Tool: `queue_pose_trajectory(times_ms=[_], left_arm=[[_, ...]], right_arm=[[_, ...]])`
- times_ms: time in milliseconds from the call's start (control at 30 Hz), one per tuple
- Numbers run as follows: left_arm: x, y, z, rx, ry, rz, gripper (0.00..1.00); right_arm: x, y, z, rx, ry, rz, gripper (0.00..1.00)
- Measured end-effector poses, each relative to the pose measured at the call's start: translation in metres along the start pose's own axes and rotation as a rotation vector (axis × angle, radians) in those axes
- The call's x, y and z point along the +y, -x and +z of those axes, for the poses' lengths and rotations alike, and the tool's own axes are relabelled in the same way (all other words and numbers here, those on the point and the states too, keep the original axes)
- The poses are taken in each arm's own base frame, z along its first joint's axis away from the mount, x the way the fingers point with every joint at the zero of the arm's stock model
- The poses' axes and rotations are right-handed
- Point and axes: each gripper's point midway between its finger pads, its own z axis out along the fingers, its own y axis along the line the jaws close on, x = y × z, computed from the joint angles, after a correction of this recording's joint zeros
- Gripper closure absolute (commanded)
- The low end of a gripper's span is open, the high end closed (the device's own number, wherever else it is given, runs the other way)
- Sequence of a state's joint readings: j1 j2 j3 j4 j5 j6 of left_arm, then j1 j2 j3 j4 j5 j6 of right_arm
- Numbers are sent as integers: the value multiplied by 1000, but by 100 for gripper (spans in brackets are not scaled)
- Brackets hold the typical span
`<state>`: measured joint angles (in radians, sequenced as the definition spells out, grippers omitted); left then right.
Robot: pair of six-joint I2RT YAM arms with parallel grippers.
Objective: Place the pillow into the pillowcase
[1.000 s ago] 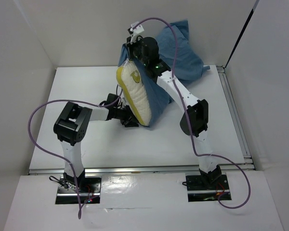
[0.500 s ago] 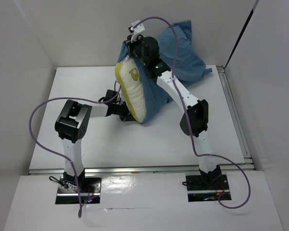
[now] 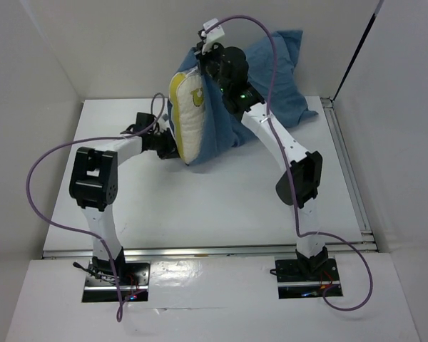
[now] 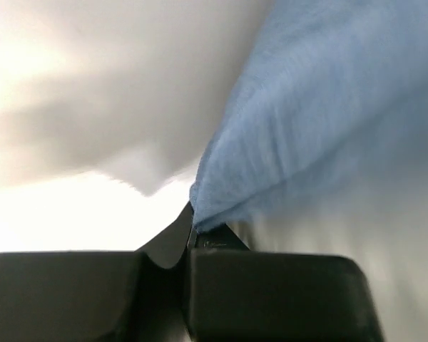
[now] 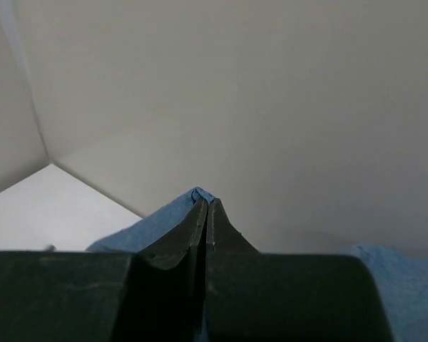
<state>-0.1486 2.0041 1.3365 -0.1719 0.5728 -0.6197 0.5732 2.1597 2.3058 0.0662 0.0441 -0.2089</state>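
The cream pillow (image 3: pixel 184 117) with its yellow edge stands upright, half out of the mouth of the blue pillowcase (image 3: pixel 274 75), which hangs bunched toward the back wall. Above the pillow, my right gripper (image 3: pixel 198 66) is shut on the top edge of the pillowcase. In the right wrist view a fold of blue cloth (image 5: pixel 172 217) is pinched at the tips of that gripper (image 5: pixel 205 204). My left gripper (image 3: pixel 171 144) is shut on the lower edge of the pillowcase, beside the pillow's bottom. Blue pillowcase cloth (image 4: pixel 321 107) runs out from its closed tips (image 4: pixel 192 226).
The white table (image 3: pixel 221 206) is boxed in by white walls at the back and on both sides. A metal rail (image 3: pixel 346 167) runs along the table's right edge. Purple cables (image 3: pixel 43 160) loop off both arms.
My left gripper has shut on the pillowcase's lower edge and drawn back to the left. The right arm has lifted the case higher, and pillow and case have shifted toward the back wall.
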Motion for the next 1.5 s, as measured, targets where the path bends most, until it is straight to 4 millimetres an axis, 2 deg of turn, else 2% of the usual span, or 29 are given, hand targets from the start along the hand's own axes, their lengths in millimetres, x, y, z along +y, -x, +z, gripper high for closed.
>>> queue_pose_trajectory(times_ms=[100, 300, 433, 567, 633, 700, 800, 933, 1000, 1100, 1200, 1300, 1367, 1433, 1500], left_arm=[[-2, 29, -33, -71, 7, 62, 100], [-29, 118, -118, -289, 14, 182, 100], [-68, 165, -172, -433, 8, 294, 100], [-126, 190, -218, -555, 1, 445, 100], [-159, 195, -240, -624, 1, 540, 100], [-188, 189, -260, -688, 14, 629, 100], [-227, 171, -290, -783, 46, 763, 100], [-281, 145, -335, -929, 68, 944, 100], [-299, 142, -360, -1011, 92, 1010, 100], [-303, 148, -389, -1108, 169, 1042, 100], [-294, 153, -395, -1128, 238, 1045, 100], [-259, 144, -366, -1034, 290, 1022, 100], [-237, 137, -346, -971, 315, 1001, 100], [-225, 135, -334, -932, 321, 975, 100], [-222, 141, -338, -932, 328, 953, 100]], right_arm=[[-16, 13, -10, -12, -23, -31, 100], [-74, 38, -39, -30, -113, -102, 100], [-97, 42, -65, -15, -152, -140, 100], [-99, 47, -81, -13, -153, -183, 100], [-102, 53, -83, -26, -163, -203, 100], [-109, 59, -87, -41, -186, -225, 100], [-119, 72, -96, -62, -220, -251, 100], [-128, 103, -113, -118, -252, -267, 100], [-128, 117, -120, -140, -250, -268, 100], [-121, 133, -126, -167, -208, -272, 100], [-113, 128, -137, -128, -162, -273, 100], [-107, 101, -159, -55, -126, -275, 100], [-111, 87, -171, -23, -132, -275, 100], [-118, 84, -175, -13, -149, -267, 100], [-126, 93, -174, -24, -170, -249, 100]])
